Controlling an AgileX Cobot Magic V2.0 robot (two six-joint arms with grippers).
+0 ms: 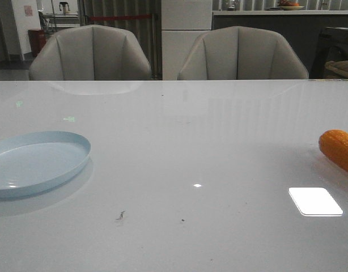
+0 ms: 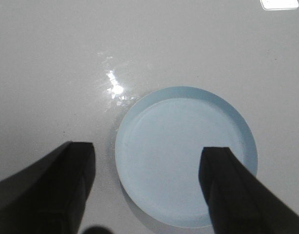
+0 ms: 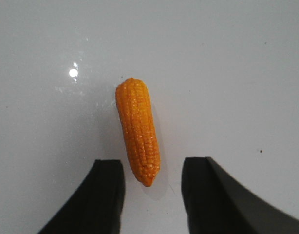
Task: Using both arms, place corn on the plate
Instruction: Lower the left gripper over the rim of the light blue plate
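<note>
Right wrist view: glossy orange corn (image 3: 138, 137) (kernel rows, tapered ends).

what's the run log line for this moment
corn: on table, ungrasped | plate: empty | right gripper: open above corn | left gripper: open above plate

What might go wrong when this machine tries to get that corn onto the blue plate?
The corn is glossy and rounded, so it may roll or slip if the right gripper closes off-center; its jaws stand open well above the cob. The plate sits at the table's far left and the corn at the far right, so a handover seems likely, and a drop possible. The plate's rim is low, so the cob might roll out.
</note>
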